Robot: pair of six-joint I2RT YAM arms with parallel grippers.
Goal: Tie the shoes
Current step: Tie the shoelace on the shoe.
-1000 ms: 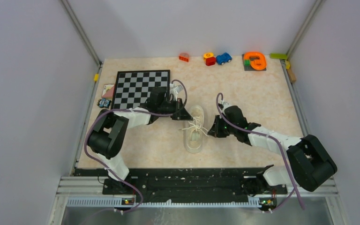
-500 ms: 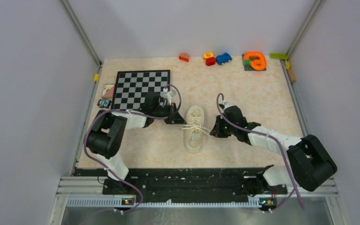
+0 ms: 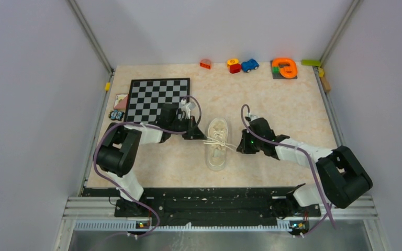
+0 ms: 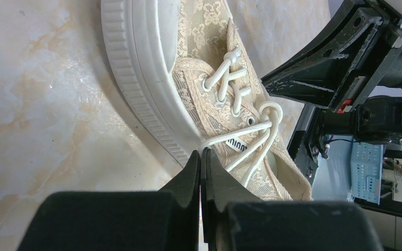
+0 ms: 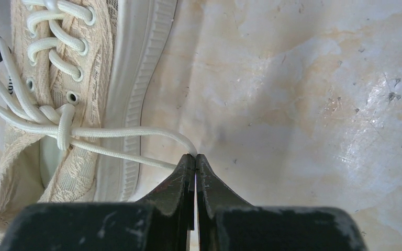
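The right gripper, jaws together at lower middle, pinches a white lace running from the sneaker at upper left; marbled counter fills the right.

Plain grey walls on three sides, metal rails running up the back corners, beige marble-look tabletop, pretty soft even light all over.

Left arm reaches forward with the elbow bent, wrist turned inward. Left gripper sits low, jaws pressed together on a lace. Right arm extends inward from the opposite side. Right gripper is likewise clamped on lace, fingertips meeting.
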